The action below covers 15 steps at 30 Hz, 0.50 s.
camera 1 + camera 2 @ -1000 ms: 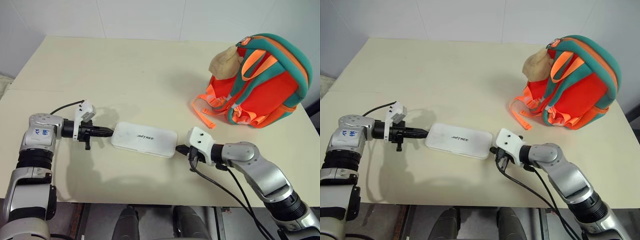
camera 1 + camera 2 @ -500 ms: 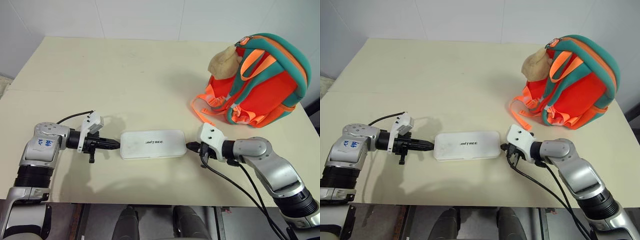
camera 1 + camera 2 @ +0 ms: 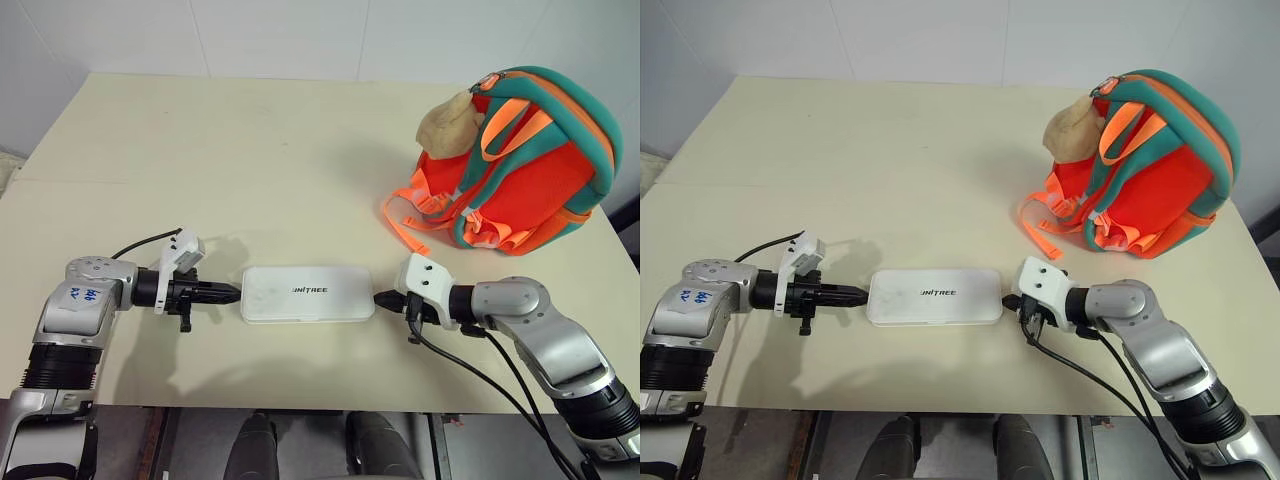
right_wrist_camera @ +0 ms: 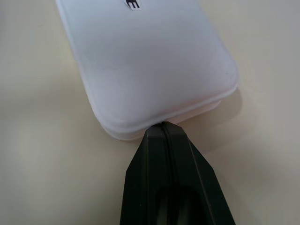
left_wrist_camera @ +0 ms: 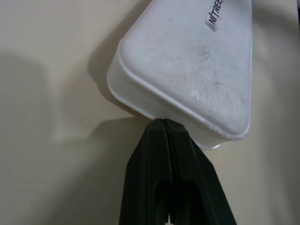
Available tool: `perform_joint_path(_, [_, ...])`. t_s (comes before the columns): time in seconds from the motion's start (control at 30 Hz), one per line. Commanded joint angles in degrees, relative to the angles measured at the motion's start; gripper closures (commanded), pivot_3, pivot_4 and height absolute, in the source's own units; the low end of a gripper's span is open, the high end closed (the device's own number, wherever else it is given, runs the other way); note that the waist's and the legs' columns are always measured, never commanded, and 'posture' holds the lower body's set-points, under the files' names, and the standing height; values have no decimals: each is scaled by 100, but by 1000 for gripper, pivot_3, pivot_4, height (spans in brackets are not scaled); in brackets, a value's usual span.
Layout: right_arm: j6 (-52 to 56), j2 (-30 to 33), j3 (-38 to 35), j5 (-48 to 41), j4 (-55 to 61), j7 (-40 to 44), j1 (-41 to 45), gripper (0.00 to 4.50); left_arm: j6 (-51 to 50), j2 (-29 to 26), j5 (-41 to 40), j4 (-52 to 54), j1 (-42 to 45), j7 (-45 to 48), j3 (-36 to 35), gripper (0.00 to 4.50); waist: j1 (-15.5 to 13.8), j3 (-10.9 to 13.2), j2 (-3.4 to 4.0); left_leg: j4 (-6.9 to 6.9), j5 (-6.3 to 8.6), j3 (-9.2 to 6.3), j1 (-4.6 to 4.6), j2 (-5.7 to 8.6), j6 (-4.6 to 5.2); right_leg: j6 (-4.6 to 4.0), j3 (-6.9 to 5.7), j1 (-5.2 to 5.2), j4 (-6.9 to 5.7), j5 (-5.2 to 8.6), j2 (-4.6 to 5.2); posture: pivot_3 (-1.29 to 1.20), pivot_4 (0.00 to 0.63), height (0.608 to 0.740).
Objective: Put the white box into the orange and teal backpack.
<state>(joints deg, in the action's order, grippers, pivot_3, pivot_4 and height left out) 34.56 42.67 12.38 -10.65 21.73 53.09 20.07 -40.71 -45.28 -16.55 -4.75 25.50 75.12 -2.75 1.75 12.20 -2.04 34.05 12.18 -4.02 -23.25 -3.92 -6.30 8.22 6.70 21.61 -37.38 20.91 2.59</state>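
Observation:
The white box (image 3: 307,295) lies flat near the table's front edge, its dark lettering facing up. My left gripper (image 3: 236,293) is shut, its tip pressed against the box's left end; the left wrist view shows the closed fingers (image 5: 164,154) touching the box (image 5: 197,70). At the right end my right gripper (image 3: 379,297) is shut too, and its tip meets the box (image 4: 150,61) in the right wrist view. The box sits pinched between both tips. The orange and teal backpack (image 3: 520,165) stands upright at the far right with a tan plush toy (image 3: 450,122) on it.
The beige table (image 3: 250,160) stretches wide and bare behind the box. Orange straps (image 3: 410,222) trail from the backpack onto the table toward the box. The table's front edge runs just below both arms, and a black cable hangs from my right wrist.
The box has turned from a slant to lie level along the table's front edge and shifted right. Both shut grippers moved with it, the left one inward and nearer, the right one rightward.

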Motion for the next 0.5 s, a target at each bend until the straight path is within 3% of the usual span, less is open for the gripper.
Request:
perform_joint_path(0.03, [-316,169,-244,-22,-118,137,101,4500,-178,-182,-368,270,-95,-90,-347,4471,0,0,0,0,0,0,0,0,0,0,0,0,0,0,0,0,150,740])
perform_joint_path(0.3, [-626,274,-325,36,-398,225,226,4500,-233,-411,-388,110,-237,-527,-451,4471,12,1,1,0,0,0,1,0,0,-1,0,0,1,0,0,0,150,740])
perform_joint_path(0.4, [-833,328,-397,217,-682,89,290,3904,-472,-584,-463,97,-319,-693,-551,3891,11,1,1,-2,0,1,1,0,0,-1,1,0,3,1,1,0,150,740])
perform_joint_path(0.5, [-1094,397,-422,339,-924,89,316,2890,-924,-568,-869,171,-302,-825,-893,2932,8,1,1,-2,1,2,0,0,1,-1,1,0,5,1,1,0,150,740])
